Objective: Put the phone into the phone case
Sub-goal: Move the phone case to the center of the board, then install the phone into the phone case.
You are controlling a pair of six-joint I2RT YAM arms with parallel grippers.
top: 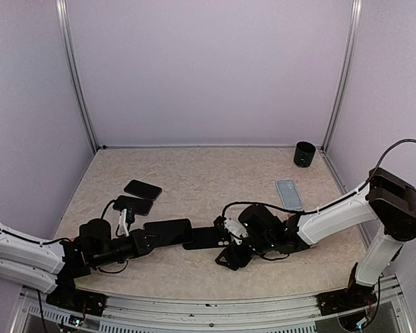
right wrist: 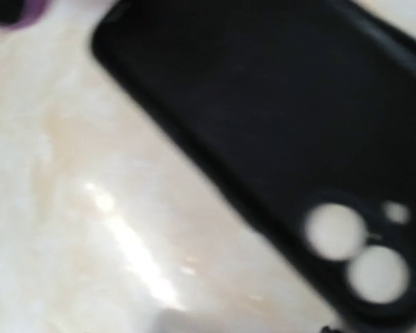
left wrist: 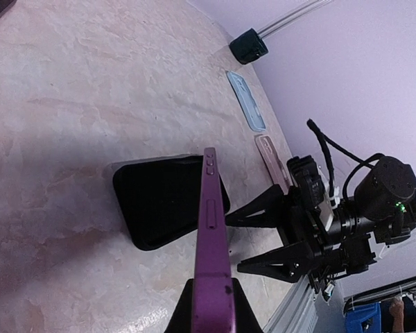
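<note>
A purple phone [left wrist: 211, 222] is held edge-on above the table, with my left gripper [left wrist: 208, 309] shut on its near end. From above, its dark face [top: 168, 231] shows, its far end reaching over the left end of the black phone case [top: 204, 238]. The case [left wrist: 168, 201] lies flat with its open side up. In the right wrist view it [right wrist: 277, 118] is blurred, with its camera cutouts low on the right. My right gripper [top: 227, 246] stands open at the case's right end; its black fingers [left wrist: 263, 207] are spread apart with nothing between them.
Two dark phones or cases [top: 142, 189] [top: 133, 205] lie at the left behind my left arm. A light-blue case [top: 289, 194] lies at the right and a black cup [top: 304, 153] stands in the back right corner. A pinkish case [left wrist: 272, 159] lies by my right arm.
</note>
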